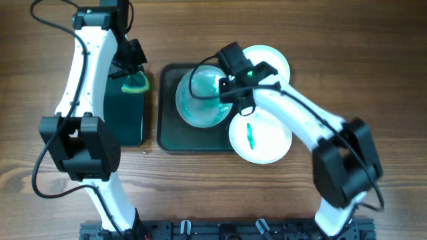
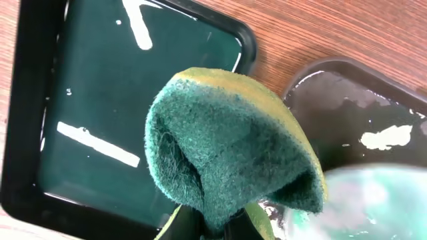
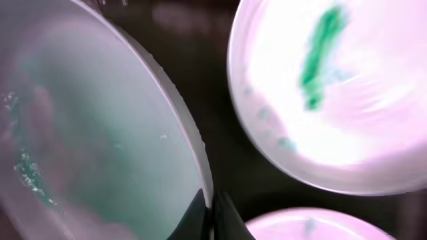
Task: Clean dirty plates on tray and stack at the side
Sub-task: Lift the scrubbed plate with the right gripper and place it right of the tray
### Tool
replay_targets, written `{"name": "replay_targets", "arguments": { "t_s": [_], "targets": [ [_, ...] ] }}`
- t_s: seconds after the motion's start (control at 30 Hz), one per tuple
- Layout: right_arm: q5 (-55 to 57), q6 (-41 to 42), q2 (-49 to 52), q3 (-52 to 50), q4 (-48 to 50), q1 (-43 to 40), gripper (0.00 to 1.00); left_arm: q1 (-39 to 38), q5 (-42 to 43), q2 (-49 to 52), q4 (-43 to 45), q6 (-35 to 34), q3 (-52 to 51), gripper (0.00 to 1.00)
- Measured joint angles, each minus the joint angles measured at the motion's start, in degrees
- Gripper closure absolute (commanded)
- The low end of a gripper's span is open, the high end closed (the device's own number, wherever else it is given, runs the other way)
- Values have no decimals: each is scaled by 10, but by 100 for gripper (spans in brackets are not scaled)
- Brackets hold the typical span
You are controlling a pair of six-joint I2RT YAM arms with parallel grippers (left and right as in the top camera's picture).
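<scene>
Overhead view: tray (image 1: 170, 137) at centre, dark green, with 3 plates on or beside it. Held plate (image 1: 197, 100) over the tray's middle, tinted green across its whole face, pinched at its right rim by right gripper (image 1: 228, 85), jaws clenched on that rim. Far plate (image 1: 273, 60) partly hidden under the right arm. Near plate (image 1: 267, 143) marked with a short green smear (image 1: 250, 133) at centre. Both at the tray's right end, on it or on the table (image 1: 373, 80) impossible to tell. Left gripper (image 1: 133, 75) above small tray (image 1: 127, 123), jaws clamped on sponge (image 1: 136, 83).

Left wrist view: sponge (image 2: 233, 160) folded over, green scouring side outward, yellow layer along the top edge, squeezed between the jaws at the bottom of the frame. Small tray (image 2: 133, 100) below it, glossy. Tray (image 2: 360, 113) just beside, to the right. Blurred pale-green edge of held plate (image 2: 363, 200) at lower right.

Right wrist view: held plate (image 3: 100, 133) filling the left half, its rim running straight into right gripper (image 3: 212, 213). Far plate (image 3: 333, 93) at upper right, smear (image 3: 320, 60) unwiped.

Judged from this: wiping step in hand, 1 plate steadied, sponge not yet touching it. Held plate directly to the right of the sponge, across the gap between the 2 trays. Round, so no long axis to align. Left arm the nearer for the wipe.
</scene>
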Motion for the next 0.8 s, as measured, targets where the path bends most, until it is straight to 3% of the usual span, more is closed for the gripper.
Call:
{"name": "replay_targets", "arguments": {
  "t_s": [0.5, 0.8],
  "targets": [
    [674, -81, -41, 0, -15, 232, 96, 3, 0, 0, 0, 2, 0, 96],
    [729, -119, -41, 0, 1, 241, 96, 3, 0, 0, 0, 2, 0, 96]
  ]
}}
